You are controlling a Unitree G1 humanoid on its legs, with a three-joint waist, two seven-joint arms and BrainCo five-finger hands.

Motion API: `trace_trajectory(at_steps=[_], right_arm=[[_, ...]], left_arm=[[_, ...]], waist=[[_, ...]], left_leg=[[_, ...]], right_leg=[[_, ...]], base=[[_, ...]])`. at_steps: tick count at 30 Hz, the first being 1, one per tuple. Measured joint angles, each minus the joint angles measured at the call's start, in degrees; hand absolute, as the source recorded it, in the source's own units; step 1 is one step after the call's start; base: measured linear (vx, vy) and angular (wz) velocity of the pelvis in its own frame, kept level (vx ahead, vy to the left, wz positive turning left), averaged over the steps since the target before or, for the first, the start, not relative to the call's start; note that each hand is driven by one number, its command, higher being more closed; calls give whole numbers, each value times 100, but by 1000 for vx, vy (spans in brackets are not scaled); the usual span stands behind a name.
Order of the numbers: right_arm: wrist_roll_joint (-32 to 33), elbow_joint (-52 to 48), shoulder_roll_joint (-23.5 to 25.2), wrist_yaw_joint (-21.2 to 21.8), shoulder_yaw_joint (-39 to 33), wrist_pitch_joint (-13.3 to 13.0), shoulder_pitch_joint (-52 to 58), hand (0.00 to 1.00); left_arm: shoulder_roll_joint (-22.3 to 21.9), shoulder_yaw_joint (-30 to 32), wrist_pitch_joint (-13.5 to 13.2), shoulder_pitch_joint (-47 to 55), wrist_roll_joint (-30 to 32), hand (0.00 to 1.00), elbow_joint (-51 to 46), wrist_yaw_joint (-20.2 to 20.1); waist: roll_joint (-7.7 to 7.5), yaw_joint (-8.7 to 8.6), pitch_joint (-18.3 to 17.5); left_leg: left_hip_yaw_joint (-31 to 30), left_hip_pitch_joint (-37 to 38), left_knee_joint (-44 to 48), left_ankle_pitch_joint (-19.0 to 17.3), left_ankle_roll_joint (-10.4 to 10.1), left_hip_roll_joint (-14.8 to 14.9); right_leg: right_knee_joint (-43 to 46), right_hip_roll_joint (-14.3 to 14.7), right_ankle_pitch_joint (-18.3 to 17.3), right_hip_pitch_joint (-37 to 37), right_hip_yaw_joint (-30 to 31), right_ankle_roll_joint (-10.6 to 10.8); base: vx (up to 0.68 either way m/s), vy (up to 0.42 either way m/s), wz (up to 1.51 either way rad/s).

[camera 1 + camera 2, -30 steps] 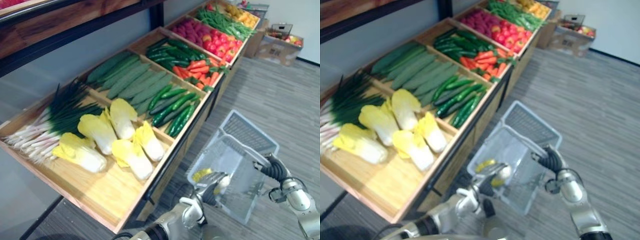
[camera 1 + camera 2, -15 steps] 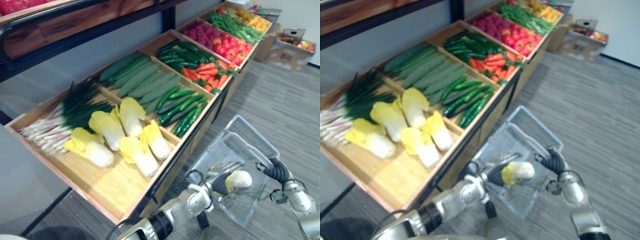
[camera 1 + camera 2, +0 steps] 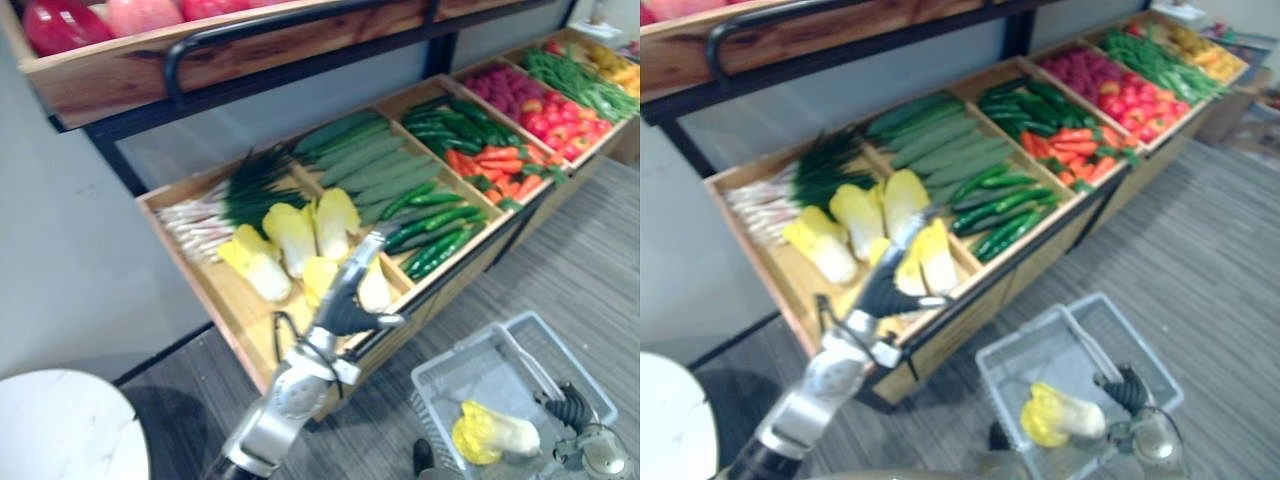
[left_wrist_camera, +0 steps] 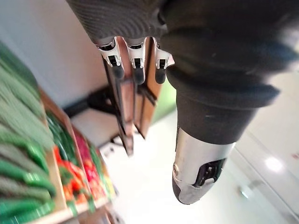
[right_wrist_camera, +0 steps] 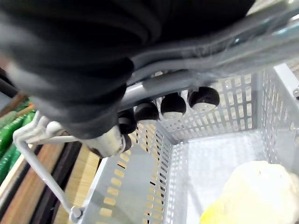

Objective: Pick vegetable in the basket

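A grey wire basket (image 3: 470,352) hangs low at the right over the floor. My right hand (image 3: 568,410) is shut on its handle (image 5: 154,84), with the dark fingertips (image 5: 173,105) curled round the bar. One napa cabbage (image 3: 495,436) lies inside the basket, pale with yellow leaves. My left hand (image 3: 345,300) is open above the wooden stand's cabbage compartment (image 3: 225,300), its fingers (image 4: 135,60) straight and holding nothing. Several more napa cabbages (image 3: 290,235) lie there, just past the fingertips.
The long wooden stand also holds spring onions (image 3: 215,205), long green gourds (image 3: 360,160), cucumbers (image 3: 435,225), carrots (image 3: 500,165) and red produce (image 3: 545,105) farther right. A shelf with red fruit (image 3: 100,15) overhangs the stand. A white round table (image 3: 60,425) sits lower left.
The cabbage left my left hand and now lies in the basket. That hand has swung back up over the cabbage compartment. The camera has turned left towards the stand.
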Motion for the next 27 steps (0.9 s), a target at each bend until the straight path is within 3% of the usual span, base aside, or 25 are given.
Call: trace_trajectory(at_steps=[4, 5, 8, 10, 15, 18, 20, 22, 25, 27], right_arm=[[-151, 729, 274, -219, -436, -13, 83, 100], [-153, 1018, 377, -281, -653, -13, 101, 100], [-154, 1336, 480, -377, -926, -11, 126, 100], [-153, 1565, 504, -384, -1116, -10, 148, 100], [-153, 1765, 684, -465, -1512, -6, 89, 100], [-151, 1787, 728, -497, -1610, 2, 37, 100], [-153, 1793, 775, -508, -1694, 32, -16, 100], [-152, 1800, 785, -506, -1693, 94, -97, 100], [-159, 1837, 785, -507, -1691, 169, -247, 100], [-160, 1944, 777, -509, -1691, 172, -340, 100]], left_arm=[[-93, 1420, -26, 882, 242, 0, -222, 524], [-287, 2077, -13, 1149, 245, 0, -219, 717], [-537, 2984, 23, 1359, 252, 0, 82, 1079], [-611, 3684, 214, 1344, 257, 0, 876, 1381], [-884, 4747, 672, 1353, 247, 0, 2626, 1635], [-874, 5146, 998, 1359, 239, 0, 3935, 1607], [-848, 5292, 1030, 1392, 154, 0, 4860, 1468], [-865, 5455, 1151, 1451, -282, 0, 5932, 1146], [-863, 5358, 1232, 1524, -703, 0, 6928, 854], [-861, 5022, 1238, 1626, -414, 0, 7406, 520]], waist=[[-14, 203, -112], [-40, 255, -151], [-73, 419, -178], [-87, 490, -275], [-97, 510, -397], [-109, 494, -415], [-111, 499, -419], [-122, 492, -423], [-130, 482, -418], [-129, 481, -419]], left_leg=[[-400, -190, -4, 94, 22, 6], [-591, -274, -5, 140, 33, -10], [-790, -319, -4, 202, 42, -11], [-974, -425, 20, 247, 48, -15], [-1290, -627, -45, 398, 53, -17], [-1411, -681, -128, 493, 62, -29], [-1403, -674, -147, 506, 61, -25], [-1342, -585, -227, 523, 54, -21], [-1158, -424, -258, 513, 40, -5], [-970, -262, -313, 498, 20, 14]], right_leg=[[-11, -52, -13, 89, -382, -4], [-10, -92, -55, 131, -557, -20], [-10, -110, -93, 228, -767, -46], [-8, -133, -163, 285, -994, -105], [-5, -147, -249, 287, -1334, -195], [-6, -157, -279, 289, -1462, -207], [-8, -156, -279, 289, -1461, -206], [-10, -147, -277, 288, -1403, -205], [-17, -123, -248, 279, -1218, -166], [-17, -86, -243, 280, -1061, -160]], base=[[-26, -33, 57], [-20, -20, 53], [-23, -17, 44], [-36, -20, 42], [-45, -27, 35], [-29, -17, 19], [-9, -7, 7], [1, -11, -12], [28, -5, -27], [27, -5, -43]])
